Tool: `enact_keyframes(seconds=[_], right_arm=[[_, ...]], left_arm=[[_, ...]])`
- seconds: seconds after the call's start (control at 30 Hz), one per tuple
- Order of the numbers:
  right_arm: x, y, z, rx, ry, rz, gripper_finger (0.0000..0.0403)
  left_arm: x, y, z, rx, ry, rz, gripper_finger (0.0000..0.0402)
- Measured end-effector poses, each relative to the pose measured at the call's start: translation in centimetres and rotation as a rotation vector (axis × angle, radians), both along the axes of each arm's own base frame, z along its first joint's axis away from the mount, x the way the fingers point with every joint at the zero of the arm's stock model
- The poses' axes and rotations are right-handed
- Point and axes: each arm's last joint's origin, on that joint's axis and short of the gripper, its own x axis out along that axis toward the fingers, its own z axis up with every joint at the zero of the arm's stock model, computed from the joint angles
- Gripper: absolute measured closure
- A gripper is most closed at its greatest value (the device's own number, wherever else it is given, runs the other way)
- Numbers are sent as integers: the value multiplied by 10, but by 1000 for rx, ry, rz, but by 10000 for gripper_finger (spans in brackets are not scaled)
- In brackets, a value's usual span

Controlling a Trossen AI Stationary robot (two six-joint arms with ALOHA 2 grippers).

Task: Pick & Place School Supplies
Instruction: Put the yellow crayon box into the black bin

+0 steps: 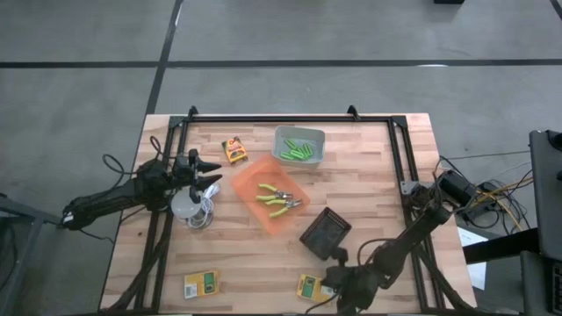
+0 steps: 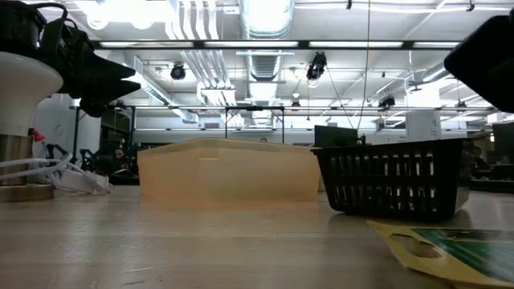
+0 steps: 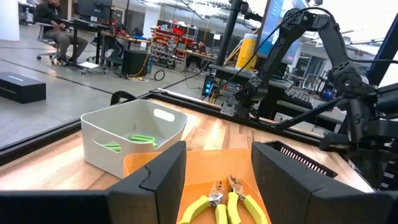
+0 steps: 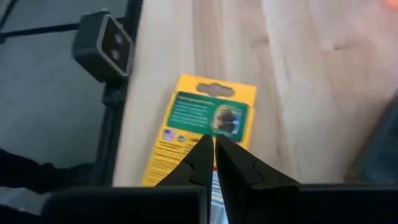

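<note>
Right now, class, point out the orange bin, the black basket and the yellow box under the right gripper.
orange bin (image 1: pixel 248 188): high view, bare floor near its left corner.
black basket (image 1: pixel 326 233): high view, its dark middle.
yellow box (image 4: pixel 208 115): right wrist view, green printed panel.

Three yellow printed boxes lie on the table: one (image 1: pixel 234 150) near the grey bin, one (image 1: pixel 202 283) at the near edge, and one (image 1: pixel 309 286) right under the right gripper's closed jaws. Two green-handled pliers (image 1: pixel 277 198) sit in the orange bin (image 1: pixel 250 178), just beyond the left gripper's parted jaws. The grey bin (image 1: pixel 299 133) holds several lime-green sticks (image 1: pixel 299 151), their number unclear. One black basket (image 1: pixel 326 233).
</note>
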Motion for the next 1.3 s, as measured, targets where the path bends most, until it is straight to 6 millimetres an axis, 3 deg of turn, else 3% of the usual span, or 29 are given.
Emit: enact_keyframes(seconds=[0.2,0.63,1.3], right_arm=[[-4,8,-11,27,50,3,385],[-6,6,-18,38,95,28,385],[10,-17,-24,33,116,-40,385]], left_arm=[[0,0,0,0,0,0,213],[0,0,0,0,-1,0,214],[0,0,0,0,-1,0,213]])
